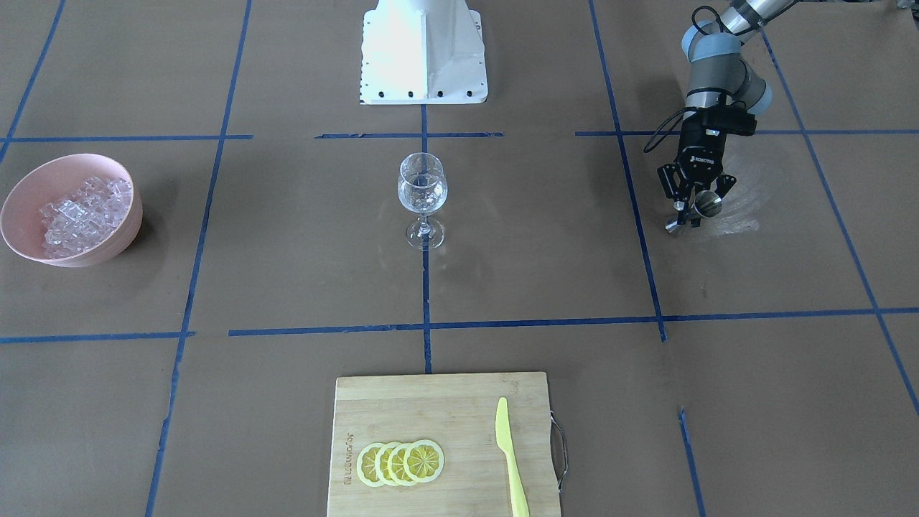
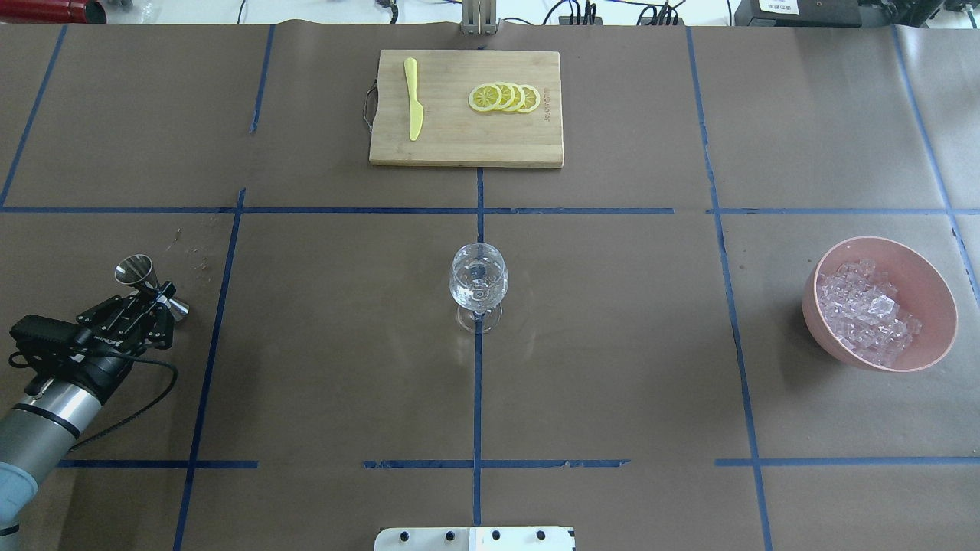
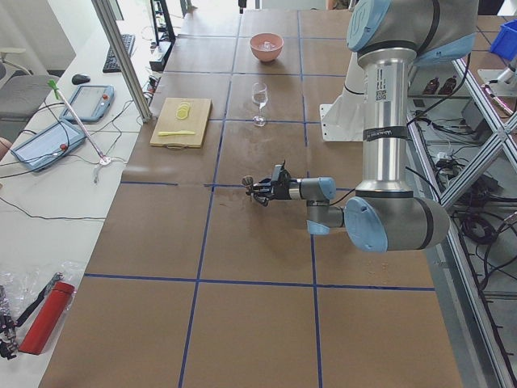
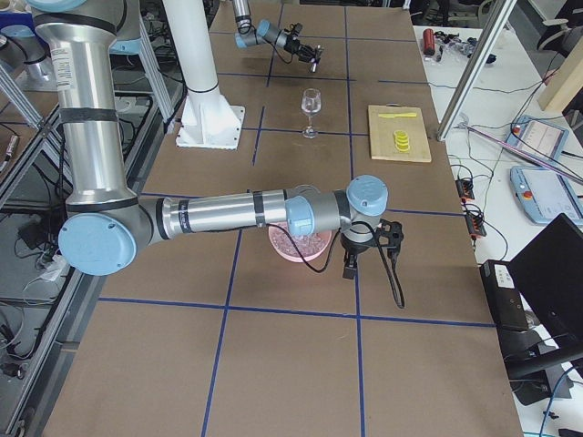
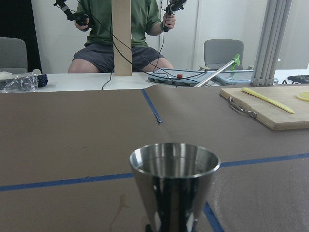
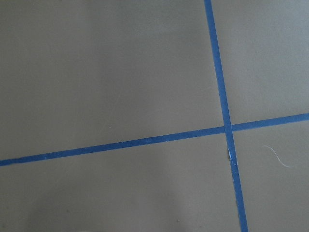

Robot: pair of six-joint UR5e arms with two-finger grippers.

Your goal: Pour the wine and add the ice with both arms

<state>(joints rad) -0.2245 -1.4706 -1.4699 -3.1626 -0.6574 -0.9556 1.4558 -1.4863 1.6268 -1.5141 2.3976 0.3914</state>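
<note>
My left gripper (image 2: 157,295) is shut on the waist of a steel jigger (image 2: 145,277) and holds it just above the table at the left side. The jigger shows in the lower middle of the left wrist view (image 5: 174,183), cup mouth up. A clear wine glass (image 2: 478,283) stands upright at the table's middle. The ice (image 2: 865,310) lies heaped in a pink bowl (image 2: 930,337) at the right. My right gripper (image 4: 355,259) shows in the exterior right view, next to the bowl (image 4: 301,248). It is open.
A bamboo cutting board (image 2: 444,145) at the far middle carries lemon slices (image 2: 505,98) and a yellow knife (image 2: 413,99). The white pedestal (image 1: 422,50) stands at the robot's side. The right wrist view shows only brown paper and blue tape (image 6: 224,128).
</note>
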